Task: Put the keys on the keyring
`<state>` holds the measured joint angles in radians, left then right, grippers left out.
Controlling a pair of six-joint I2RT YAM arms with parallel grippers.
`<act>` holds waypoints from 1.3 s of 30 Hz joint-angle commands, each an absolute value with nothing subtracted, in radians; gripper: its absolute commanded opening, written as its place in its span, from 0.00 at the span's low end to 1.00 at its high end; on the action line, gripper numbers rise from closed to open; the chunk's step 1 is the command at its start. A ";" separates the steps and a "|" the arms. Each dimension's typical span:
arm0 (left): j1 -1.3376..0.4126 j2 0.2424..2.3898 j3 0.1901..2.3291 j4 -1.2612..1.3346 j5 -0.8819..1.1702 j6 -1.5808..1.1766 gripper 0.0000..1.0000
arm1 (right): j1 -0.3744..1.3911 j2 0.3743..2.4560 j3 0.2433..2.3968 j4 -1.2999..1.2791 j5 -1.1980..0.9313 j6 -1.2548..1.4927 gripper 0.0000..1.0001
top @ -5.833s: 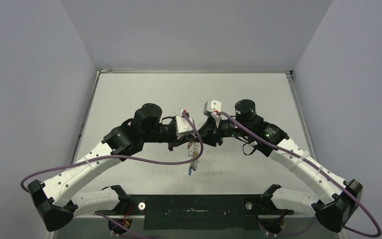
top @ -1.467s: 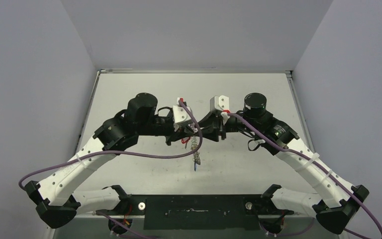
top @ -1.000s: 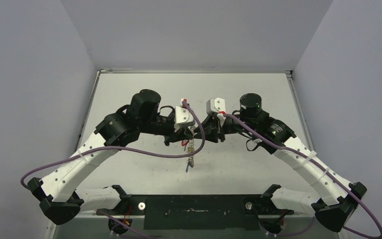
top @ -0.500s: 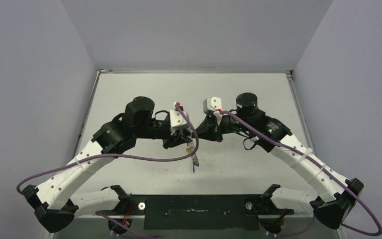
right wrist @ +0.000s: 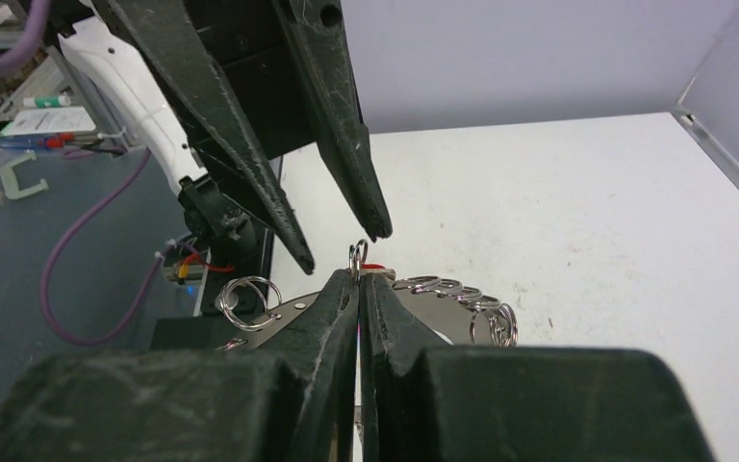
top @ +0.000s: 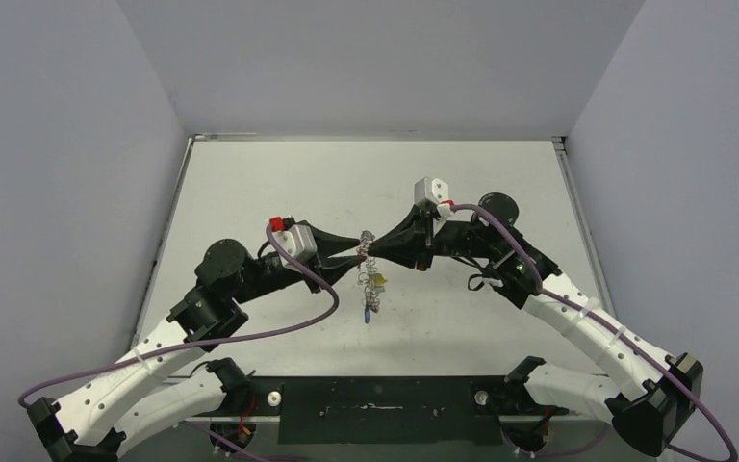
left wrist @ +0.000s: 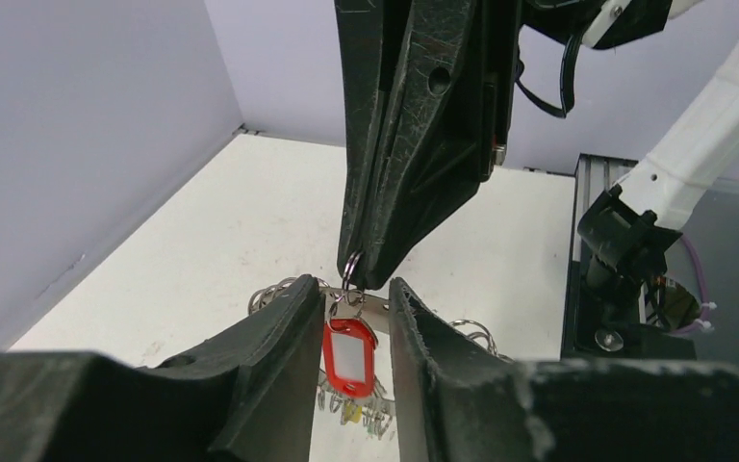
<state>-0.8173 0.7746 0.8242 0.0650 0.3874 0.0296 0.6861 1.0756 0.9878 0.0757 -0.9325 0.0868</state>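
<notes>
The keyring (top: 374, 277) hangs in mid-air above the table's middle, with a blue tag (top: 369, 314) dangling at its bottom. My right gripper (top: 371, 247) is shut on one small wire loop (right wrist: 356, 254) at the ring's top edge; the grey plate (right wrist: 445, 322) and its loops show just beyond its fingertips. My left gripper (top: 359, 249) faces it from the left, with its jaws open around the top of the ring. In the left wrist view the red tag (left wrist: 349, 351) hangs between the left fingers (left wrist: 284, 332), below the right gripper (left wrist: 359, 276). The metal keys themselves are hard to make out.
A yellow tag (left wrist: 352, 412) hangs low on the ring. The black mounting plate (top: 375, 409) runs along the near table edge. Purple cables (top: 279, 332) loop off both arms. Grey walls enclose the white table (top: 250, 183) on three sides.
My left arm has risen, its gripper still at the ring. My right arm shifted slightly up. The ring still hangs between them.
</notes>
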 commanded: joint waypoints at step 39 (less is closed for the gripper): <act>-0.816 0.828 0.824 0.227 0.414 -0.059 0.00 | 0.683 1.036 0.985 0.331 -1.006 0.199 0.00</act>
<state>-0.8162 0.8219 0.7826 0.2615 0.4225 -0.0490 0.6628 1.0672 0.9699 0.2287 -0.9585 0.1963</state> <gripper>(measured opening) 0.019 0.028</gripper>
